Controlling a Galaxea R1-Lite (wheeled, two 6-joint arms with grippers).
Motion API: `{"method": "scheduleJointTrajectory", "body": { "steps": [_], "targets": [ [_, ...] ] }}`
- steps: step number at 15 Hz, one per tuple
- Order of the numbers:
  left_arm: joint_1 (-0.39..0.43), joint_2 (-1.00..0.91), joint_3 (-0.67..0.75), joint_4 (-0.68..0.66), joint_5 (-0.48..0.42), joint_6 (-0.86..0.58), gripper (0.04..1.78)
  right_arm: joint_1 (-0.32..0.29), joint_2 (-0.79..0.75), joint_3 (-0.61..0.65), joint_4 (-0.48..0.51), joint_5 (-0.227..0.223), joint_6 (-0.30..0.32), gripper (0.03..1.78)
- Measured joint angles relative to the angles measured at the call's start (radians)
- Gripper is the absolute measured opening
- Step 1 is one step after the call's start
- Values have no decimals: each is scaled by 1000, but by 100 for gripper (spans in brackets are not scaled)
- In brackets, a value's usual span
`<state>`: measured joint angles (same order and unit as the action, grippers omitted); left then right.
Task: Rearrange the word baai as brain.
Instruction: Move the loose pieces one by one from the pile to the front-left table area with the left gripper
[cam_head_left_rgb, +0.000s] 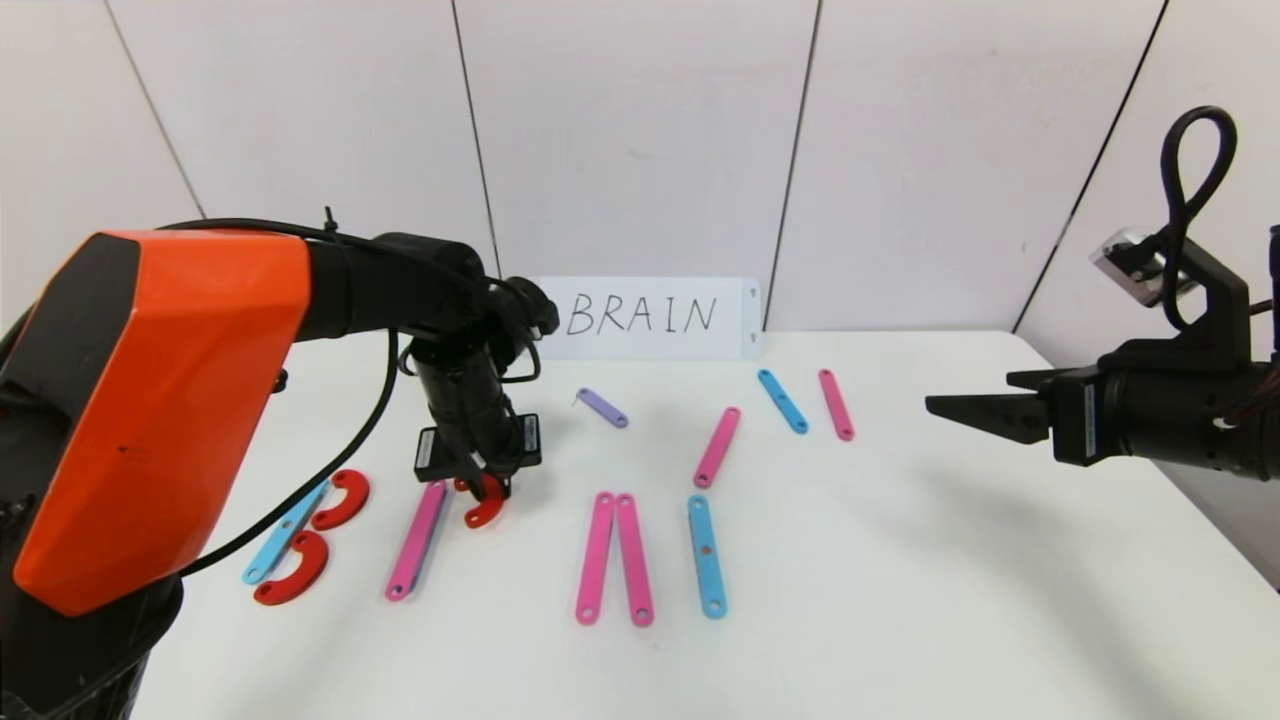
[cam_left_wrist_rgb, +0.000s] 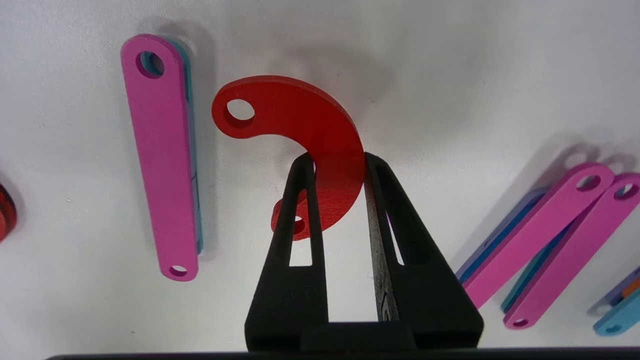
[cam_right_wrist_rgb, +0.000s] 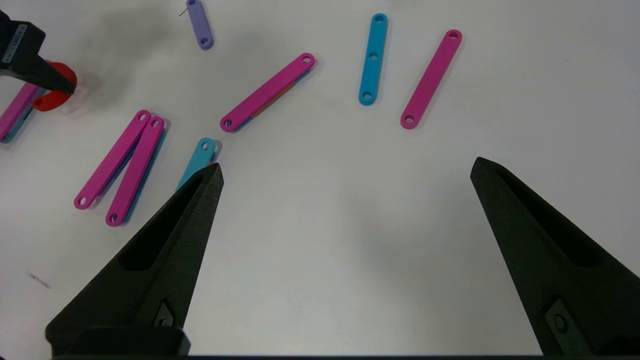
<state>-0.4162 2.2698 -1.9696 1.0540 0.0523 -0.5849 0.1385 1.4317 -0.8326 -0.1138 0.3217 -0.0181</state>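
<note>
Two pink strips (cam_head_left_rgb: 613, 558) lie side by side nearest the robot at the middle of the white counter (cam_head_left_rgb: 900, 600), with a blue strip (cam_head_left_rgb: 706, 556) just to their right. To the left lie a pink strip on a blue one (cam_head_left_rgb: 416, 539), then a light blue strip (cam_head_left_rgb: 283, 533) with two red curves (cam_head_left_rgb: 318, 540) beside it. The left hand (cam_head_left_rgb: 483, 487) points down just right of that pink strip, its fingers clamped on a third red curve (cam_left_wrist_rgb: 300, 145), which looks tilted up off the counter. The right hand (cam_head_left_rgb: 975, 412) hovers well off to the right, fingers spread wide, holding nothing. Farther back lie a slanted pink strip (cam_head_left_rgb: 717, 447), a short lilac strip (cam_head_left_rgb: 602, 407), a blue strip (cam_head_left_rgb: 782, 401) and a pink one (cam_head_left_rgb: 836, 404). A white card (cam_head_left_rgb: 650, 318) lettered BRAIN stands against the wall.
</note>
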Motion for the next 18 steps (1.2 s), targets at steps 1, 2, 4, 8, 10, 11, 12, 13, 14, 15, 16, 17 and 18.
{"method": "scheduleJointTrajectory", "body": {
  "steps": [1,2,4,8,10,11,12,13,14,15,16,17,18],
  "targets": [
    [6,-12,3,1,-20,58,29,2,0,1,0,0,0,173],
    [10,-23,10,3,-38,112,29,3,1,1,0,0,0,173],
    [22,-43,29,3,-58,226,29,5,2,1,0,0,0,173],
    [49,-59,49,-2,-101,368,29,8,5,2,0,0,0,173],
    [52,-58,53,-2,-100,390,29,9,7,2,0,0,0,173],
    [53,-57,59,-3,-101,414,29,10,8,2,0,0,0,173],
    [53,-54,66,-4,-100,432,29,10,9,2,0,0,0,173],
    [53,-50,69,-4,-100,442,29,10,9,2,0,0,0,173],
    [52,-46,70,-4,-99,447,29,10,9,2,0,0,0,173],
    [53,-39,70,-6,-96,456,29,10,10,2,0,0,0,173],
    [53,-33,69,-7,-95,459,29,10,10,2,0,0,0,173],
    [53,-28,67,-6,-94,459,29,10,10,2,0,0,0,173],
    [54,-23,64,-8,-94,461,29,10,10,2,0,0,0,173]
  ]
}}
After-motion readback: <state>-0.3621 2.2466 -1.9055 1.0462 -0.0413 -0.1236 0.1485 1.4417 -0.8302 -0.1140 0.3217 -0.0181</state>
